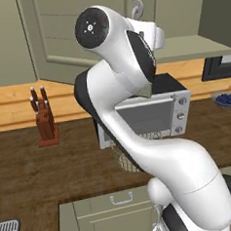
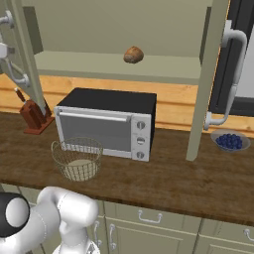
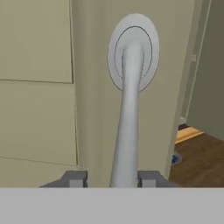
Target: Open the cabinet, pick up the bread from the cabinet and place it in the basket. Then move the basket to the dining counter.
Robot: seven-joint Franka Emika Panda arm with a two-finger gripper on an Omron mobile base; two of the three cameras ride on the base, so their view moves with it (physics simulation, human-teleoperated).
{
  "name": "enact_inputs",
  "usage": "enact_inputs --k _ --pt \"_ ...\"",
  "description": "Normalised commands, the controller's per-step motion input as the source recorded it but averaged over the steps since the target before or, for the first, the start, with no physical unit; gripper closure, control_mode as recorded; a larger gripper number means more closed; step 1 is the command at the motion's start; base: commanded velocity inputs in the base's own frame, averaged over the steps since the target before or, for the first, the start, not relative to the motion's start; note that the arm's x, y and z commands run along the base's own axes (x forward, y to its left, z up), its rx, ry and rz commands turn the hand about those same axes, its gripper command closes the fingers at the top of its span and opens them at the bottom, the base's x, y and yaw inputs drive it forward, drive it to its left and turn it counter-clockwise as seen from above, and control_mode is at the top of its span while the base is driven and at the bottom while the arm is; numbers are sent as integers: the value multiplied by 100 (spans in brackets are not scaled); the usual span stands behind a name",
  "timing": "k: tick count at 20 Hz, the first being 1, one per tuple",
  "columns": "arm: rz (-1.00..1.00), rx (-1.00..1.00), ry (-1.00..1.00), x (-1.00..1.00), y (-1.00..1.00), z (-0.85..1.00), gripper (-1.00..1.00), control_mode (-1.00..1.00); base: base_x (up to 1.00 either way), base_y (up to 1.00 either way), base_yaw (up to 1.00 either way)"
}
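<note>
Hand view: gripper (image 3: 111, 178) astride the cabinet door's silver handle (image 3: 127, 127), fingertips (image 3: 75, 178) a little apart either side, not clearly pressing it; grip or none, could not tell. Right base view: cabinet (image 2: 119, 67) stood open, bread (image 2: 133, 54) on its shelf; basket (image 2: 77, 158) on the worktop before the toaster oven (image 2: 106, 123); blueberry bowl (image 2: 230, 141) at right. Left base view: arm hid most of the basket, knife block (image 1: 43, 117) at left.

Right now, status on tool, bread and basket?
Tool straddling silver cabinet handle, doors open. Golden-brown bread loaf on shelf. Brass-coloured wire basket beside toaster oven; path clear.
</note>
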Motion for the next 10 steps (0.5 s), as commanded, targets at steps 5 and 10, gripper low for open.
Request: enact_inputs --k 5,10 --pt "-1 1 0 -55 0 0 -100 -100 0 0 0" --pt "12 20 -8 -87 -28 -7 -100 -100 0 0 0"
